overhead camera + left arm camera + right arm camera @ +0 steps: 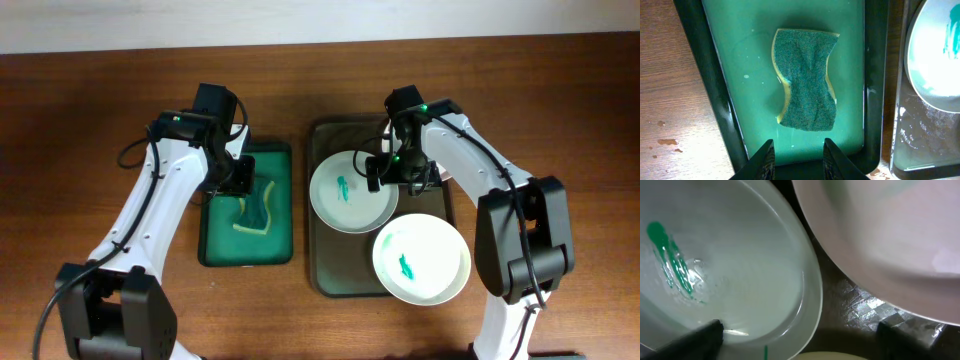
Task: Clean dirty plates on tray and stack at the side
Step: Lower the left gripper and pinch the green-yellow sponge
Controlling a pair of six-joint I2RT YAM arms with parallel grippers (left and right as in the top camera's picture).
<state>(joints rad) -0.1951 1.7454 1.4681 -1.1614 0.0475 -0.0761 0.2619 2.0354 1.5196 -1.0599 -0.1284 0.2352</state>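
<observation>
right gripper: jaws spread wide, nothing clamped. The rim of the nearest plate sits right between them, one finger over the dish, the other over bare tray.
left gripper: partly open and empty, hanging over the green tray. The sponge lies flat just ahead of its fingertips.
plates: all three are on the tray. The one under the right gripper has a teal smear. A second smeared plate sits back toward that arm's base. The third plate is just off the gripper's other side, mostly hidden, so I can't tell if it's dirty.
done so far: honestly nothing, as far as I can see. There's no stack beside the tray.
left to do: grab the sponge, wipe each plate, then stack them.
</observation>
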